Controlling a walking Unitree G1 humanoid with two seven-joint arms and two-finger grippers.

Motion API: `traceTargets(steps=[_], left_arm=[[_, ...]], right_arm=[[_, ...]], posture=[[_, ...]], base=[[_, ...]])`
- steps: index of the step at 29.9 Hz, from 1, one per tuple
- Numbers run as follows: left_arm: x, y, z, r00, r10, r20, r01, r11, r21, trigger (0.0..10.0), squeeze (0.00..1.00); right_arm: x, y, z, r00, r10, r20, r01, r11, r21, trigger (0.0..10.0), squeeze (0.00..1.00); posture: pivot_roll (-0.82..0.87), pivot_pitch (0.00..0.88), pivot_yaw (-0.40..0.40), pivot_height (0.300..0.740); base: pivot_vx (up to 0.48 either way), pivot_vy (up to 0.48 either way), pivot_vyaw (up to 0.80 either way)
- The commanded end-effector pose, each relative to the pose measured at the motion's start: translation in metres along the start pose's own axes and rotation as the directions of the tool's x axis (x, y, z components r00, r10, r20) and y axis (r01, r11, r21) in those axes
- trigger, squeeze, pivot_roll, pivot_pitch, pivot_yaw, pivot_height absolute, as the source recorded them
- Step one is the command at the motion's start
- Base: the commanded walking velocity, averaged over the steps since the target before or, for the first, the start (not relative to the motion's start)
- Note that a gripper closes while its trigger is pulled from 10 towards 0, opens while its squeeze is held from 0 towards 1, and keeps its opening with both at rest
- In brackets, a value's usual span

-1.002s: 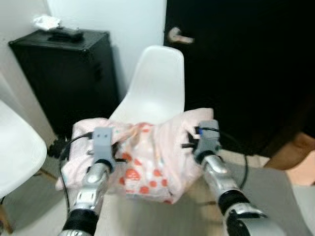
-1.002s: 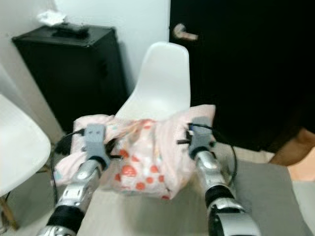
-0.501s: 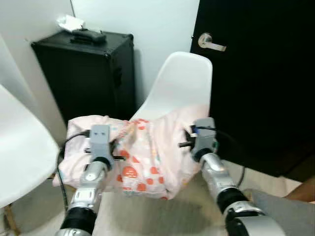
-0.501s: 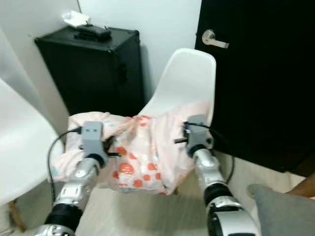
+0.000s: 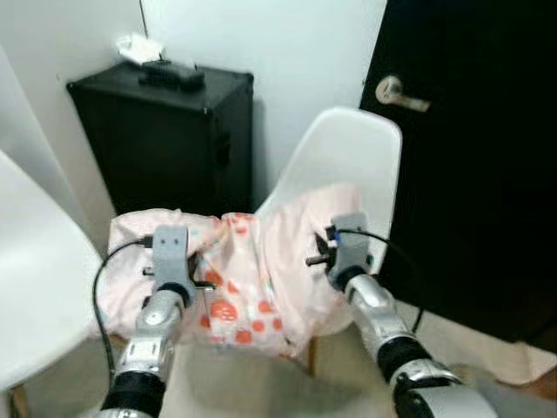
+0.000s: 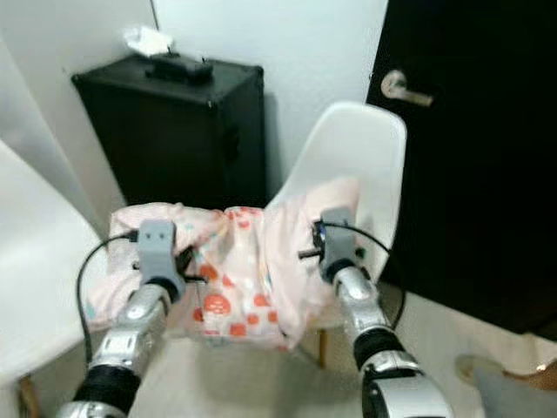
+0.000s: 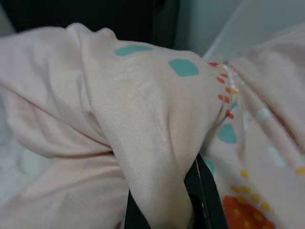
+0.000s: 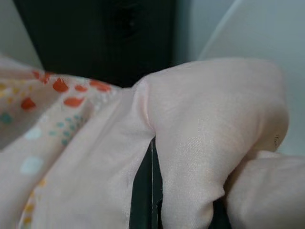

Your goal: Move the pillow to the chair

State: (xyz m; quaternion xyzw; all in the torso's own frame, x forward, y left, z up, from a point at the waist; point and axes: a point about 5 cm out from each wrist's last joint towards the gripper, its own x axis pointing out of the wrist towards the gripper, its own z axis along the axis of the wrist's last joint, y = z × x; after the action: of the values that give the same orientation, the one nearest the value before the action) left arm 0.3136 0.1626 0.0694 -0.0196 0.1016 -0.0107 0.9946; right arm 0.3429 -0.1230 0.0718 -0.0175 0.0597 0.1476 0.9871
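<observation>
Pillow (image 5: 248,274): soft, pink, spotted, bunched.
Chair (image 5: 348,165): smooth white shell.
My left gripper (image 7: 164,207): clamped on pillow.
My right gripper (image 8: 152,200): clamped on pillow.

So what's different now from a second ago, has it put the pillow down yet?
Not yet. The robot has turned and stepped toward the white chair, which now sits a little right of centre; the view shifted with it. The pink pillow stays pinched at both ends, by the left gripper and the right gripper, held up in front of the seat, sagging in the middle as before.
</observation>
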Motion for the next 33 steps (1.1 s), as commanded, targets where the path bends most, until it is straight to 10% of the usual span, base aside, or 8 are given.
traceTargets(steps=[1,23,33], left_arm=[[0.0022,-0.0117,0.0097,0.998,-0.044,0.052,0.044,0.999,-0.001,10.0,0.00],[0.0024,-0.0110,0.0097,0.998,-0.039,0.049,0.039,0.999,-0.005,10.0,0.00],[0.0031,-0.0104,0.0099,0.998,-0.041,0.048,0.041,0.999,-0.002,10.0,0.00]], right_arm=[[0.0025,0.0038,0.0050,0.999,0.033,0.022,-0.033,0.999,-0.005,10.0,0.00],[0.0026,0.0072,0.0034,0.998,0.059,0.014,-0.059,0.998,-0.002,10.0,0.00],[0.0022,0.0052,0.0035,0.999,0.052,0.013,-0.052,0.999,-0.003,10.0,0.00]], posture=[[0.03,0.000,-0.025,0.734],[0.04,0.000,-0.026,0.734],[0.03,0.000,-0.021,0.734]], base=[[0.334,0.000,0.00],[0.330,0.000,0.00],[0.332,0.000,-0.80]])
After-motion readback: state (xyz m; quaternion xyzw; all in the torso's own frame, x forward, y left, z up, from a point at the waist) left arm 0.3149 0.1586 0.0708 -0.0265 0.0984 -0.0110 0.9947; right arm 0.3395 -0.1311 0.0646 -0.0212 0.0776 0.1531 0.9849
